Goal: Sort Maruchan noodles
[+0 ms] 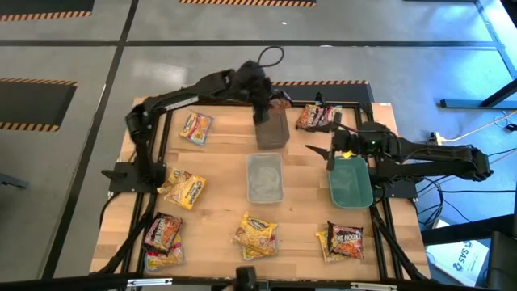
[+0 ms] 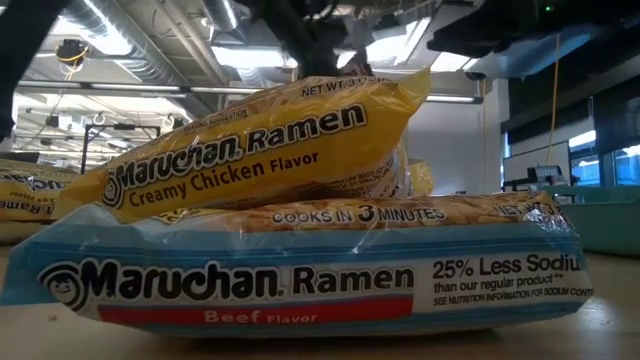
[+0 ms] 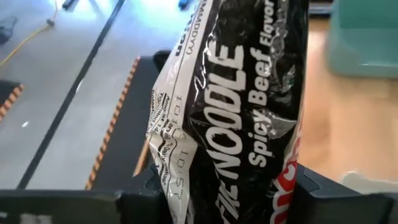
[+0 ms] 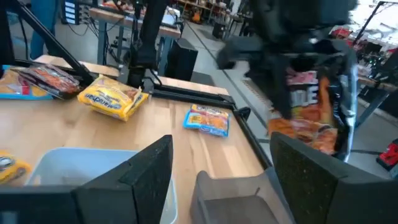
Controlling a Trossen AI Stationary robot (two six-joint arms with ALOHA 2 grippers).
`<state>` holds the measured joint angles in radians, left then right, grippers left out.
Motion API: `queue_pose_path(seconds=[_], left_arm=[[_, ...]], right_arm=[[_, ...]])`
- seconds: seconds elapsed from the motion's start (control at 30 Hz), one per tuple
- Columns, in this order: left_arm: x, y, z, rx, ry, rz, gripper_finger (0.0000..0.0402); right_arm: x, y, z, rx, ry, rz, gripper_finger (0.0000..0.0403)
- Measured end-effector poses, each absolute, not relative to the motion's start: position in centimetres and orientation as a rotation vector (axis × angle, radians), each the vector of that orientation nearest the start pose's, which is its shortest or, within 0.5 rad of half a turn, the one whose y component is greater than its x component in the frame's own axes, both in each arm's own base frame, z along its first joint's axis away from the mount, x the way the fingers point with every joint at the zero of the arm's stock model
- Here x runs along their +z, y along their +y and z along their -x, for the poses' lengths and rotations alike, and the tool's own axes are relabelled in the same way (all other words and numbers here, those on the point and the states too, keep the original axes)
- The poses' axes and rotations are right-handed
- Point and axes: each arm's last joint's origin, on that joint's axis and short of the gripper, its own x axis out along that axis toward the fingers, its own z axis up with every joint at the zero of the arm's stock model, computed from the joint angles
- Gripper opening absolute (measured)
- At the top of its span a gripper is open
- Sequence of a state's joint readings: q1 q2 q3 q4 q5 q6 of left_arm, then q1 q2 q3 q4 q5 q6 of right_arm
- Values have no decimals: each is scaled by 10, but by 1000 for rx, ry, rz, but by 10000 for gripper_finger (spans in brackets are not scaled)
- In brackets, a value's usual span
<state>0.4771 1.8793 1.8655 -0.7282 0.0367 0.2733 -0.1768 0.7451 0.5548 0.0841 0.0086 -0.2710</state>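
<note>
My left gripper (image 1: 273,101) is over the dark grey bin (image 1: 272,131) at the table's far side, shut on a dark Spicy Beef noodle packet (image 3: 249,112). The right wrist view shows that packet (image 4: 317,106) hanging above the grey bin (image 4: 230,199). My right gripper (image 1: 327,153) is open, touching nothing, at the far end of the teal bin (image 1: 350,184). Other noodle packets lie flat on the table: a yellow one (image 1: 196,127), a dark one (image 1: 317,117) and several along the near side (image 1: 257,234). My left gripper pinches the dark packet between its two fingers (image 3: 146,193), one on each face, at its upper end (image 3: 205,199). The fingers come from above, pointing down. The packet hangs below them, lifted clear, over the dark grey bin.
A clear bin (image 1: 264,178) sits in front of the grey bin and left of the teal bin at mid-table. In the low view a yellow Creamy Chicken packet (image 2: 250,150) rests on a blue-banded Beef packet (image 2: 300,280) and blocks most of that view. Bare wood lies between the bins and the near packets.
</note>
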Motion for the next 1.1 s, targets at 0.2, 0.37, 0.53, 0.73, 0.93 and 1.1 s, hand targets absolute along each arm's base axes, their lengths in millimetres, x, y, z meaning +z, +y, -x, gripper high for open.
queue_pose_path(seconds=[0.2,0.37,0.53,0.73,0.93,1.1], left_arm=[[324,218,-389,309,884,-37,163],[300,227,-400,297,938,-78,163],[281,240,-402,309,980,-54,163],[260,254,-401,320,1032,-13,163],[248,264,-400,331,1044,25,163],[244,267,-403,312,1020,37,163]], right_arm=[[285,-30,-167,-153,138,255,253],[279,-30,-173,-138,177,253,253],[278,-32,-177,-162,181,255,253],[278,-32,-178,-162,181,256,253],[277,-32,-178,-162,182,256,253],[278,-32,-178,-162,181,256,253]])
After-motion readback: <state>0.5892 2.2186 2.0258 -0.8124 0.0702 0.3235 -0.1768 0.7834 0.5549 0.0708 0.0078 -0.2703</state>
